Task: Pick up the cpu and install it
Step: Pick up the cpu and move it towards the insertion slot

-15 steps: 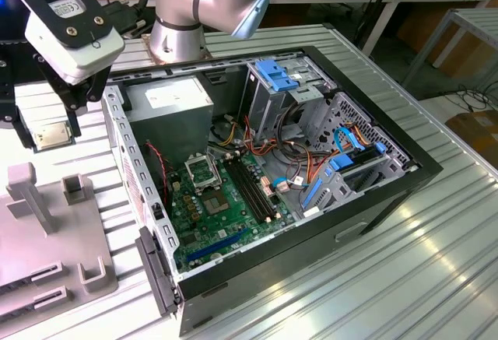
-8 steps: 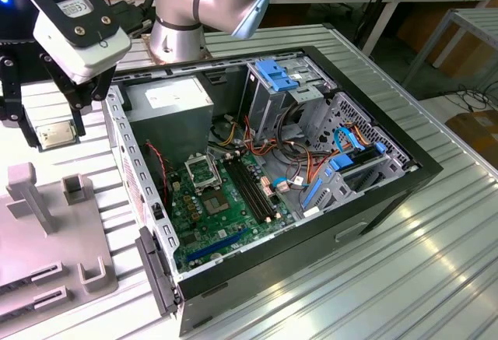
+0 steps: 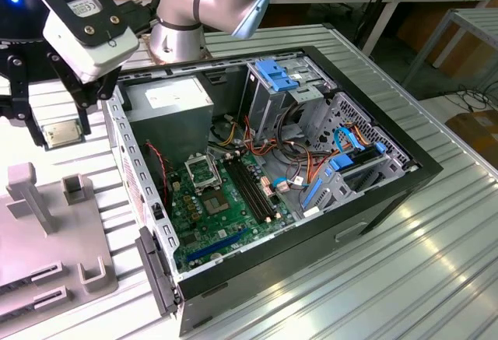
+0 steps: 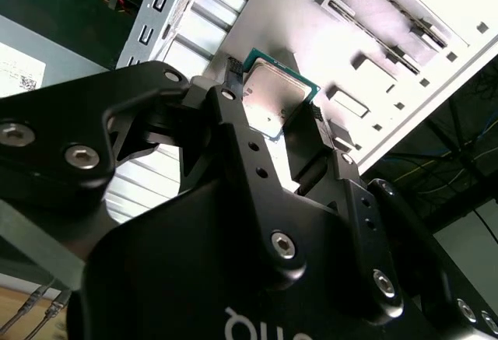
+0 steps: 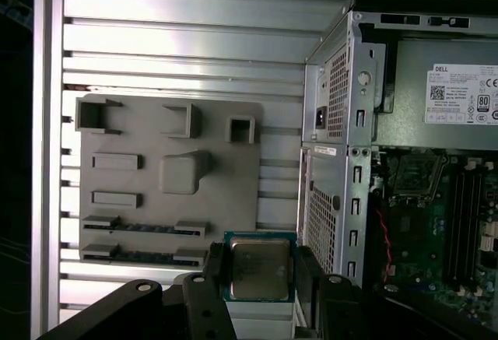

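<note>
Cpu (image 5: 259,268): being pinched on two opposite edges between the black fingers (image 5: 212,285) of the claw (image 5: 261,279), jaws closed onto the chip rather than onto each other. Lying flat across the gap in both wrist views, broad face turned toward the cameras, the two free edges left bare. Hanging, judging by the exterior view, clear of whatever is underneath, over the corner of the grey holder tray (image 5: 233,177) where it meets the slatted counter (image 5: 194,29). Sitting outside the computer case (image 5: 334,200), just beside its perforated side wall. Looking thin and square, so offering no long axis to speak of; showing a dull silvery-grey metal lid with a narrow green rim all round and faint print not worth guessing at. Lining up, in the first wrist view, roughly square to the case wall. Facing the one gap that matters: the metal-framed socket (image 5: 414,175) on the green motherboard (image 5: 459,254), lying inside the case on the far side of that wall, well apart from the claw, off toward the exterior view's right and lower down. Appearing open and unfilled, that socket, as far as can be judged. Working with one arm only, chip already in hand.
</note>
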Motion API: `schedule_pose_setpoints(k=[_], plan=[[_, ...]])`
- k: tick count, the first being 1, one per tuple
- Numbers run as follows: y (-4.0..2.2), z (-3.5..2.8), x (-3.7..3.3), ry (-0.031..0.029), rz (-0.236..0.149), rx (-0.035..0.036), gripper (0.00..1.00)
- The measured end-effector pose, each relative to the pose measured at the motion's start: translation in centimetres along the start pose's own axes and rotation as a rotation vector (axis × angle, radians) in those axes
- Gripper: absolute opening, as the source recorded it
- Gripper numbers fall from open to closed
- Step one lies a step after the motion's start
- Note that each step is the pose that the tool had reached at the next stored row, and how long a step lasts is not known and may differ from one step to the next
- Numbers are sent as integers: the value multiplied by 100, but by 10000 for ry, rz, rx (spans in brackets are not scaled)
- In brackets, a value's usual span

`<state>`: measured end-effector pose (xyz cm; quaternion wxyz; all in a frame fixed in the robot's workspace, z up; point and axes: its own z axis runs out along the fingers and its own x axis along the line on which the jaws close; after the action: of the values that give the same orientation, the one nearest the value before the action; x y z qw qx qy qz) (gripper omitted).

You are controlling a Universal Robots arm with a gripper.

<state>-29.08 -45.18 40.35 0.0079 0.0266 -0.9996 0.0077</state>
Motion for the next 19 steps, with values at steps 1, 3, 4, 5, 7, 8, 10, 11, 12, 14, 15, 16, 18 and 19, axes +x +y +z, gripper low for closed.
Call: schedule_pose_setpoints(k=[1,3,4,5,7,8,10,11,12,14,15,16,18,19], plan=[[0,0,-7,0,1,0,47],[-1,0,-19,-1,0,0,47],[-1,0,-24,0,0,0,47],[-2,0,-29,0,0,0,47],[-2,0,-39,-1,1,-1,47],[-2,-1,-48,0,0,0,47],[-3,-1,-59,0,0,0,47],[-3,-1,-65,0,1,0,47],[-4,-1,-69,0,1,-1,47],[-4,-1,-80,0,0,0,47],[-5,-1,-86,0,0,-1,47],[-5,-1,-92,-1,0,-1,47],[-6,-1,-108,-1,0,-1,47],[-6,-2,-116,0,0,0,47]])
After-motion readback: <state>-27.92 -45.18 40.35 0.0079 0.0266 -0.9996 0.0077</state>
